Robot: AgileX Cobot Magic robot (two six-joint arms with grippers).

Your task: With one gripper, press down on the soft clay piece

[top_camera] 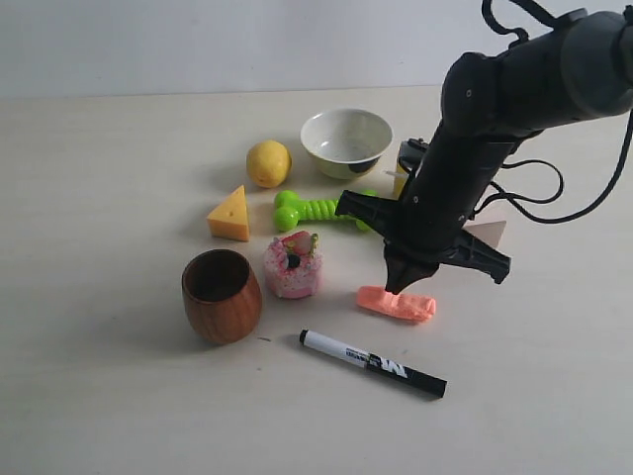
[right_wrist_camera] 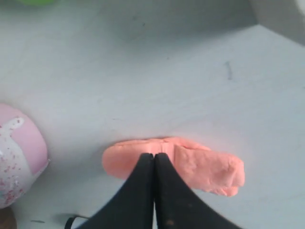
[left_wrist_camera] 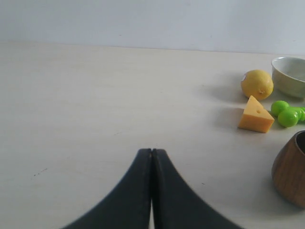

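Note:
The soft clay piece (top_camera: 398, 303) lies flat on the table, a salmon-pink lump between the pink cake toy and the marker. My right gripper (top_camera: 398, 287) points straight down onto its left part, both fingers closed together. In the right wrist view the shut tips (right_wrist_camera: 154, 155) rest on the clay (right_wrist_camera: 205, 167), which looks flattened and creased there. My left gripper (left_wrist_camera: 151, 151) is shut with nothing in it, well above bare table, and is out of the exterior view.
Around the clay are a black-and-white marker (top_camera: 373, 363), a pink cake toy (top_camera: 293, 265), a wooden cup (top_camera: 222, 295), a cheese wedge (top_camera: 230, 215), a lemon (top_camera: 268, 162), a green dumbbell toy (top_camera: 315, 209) and a white bowl (top_camera: 346, 141).

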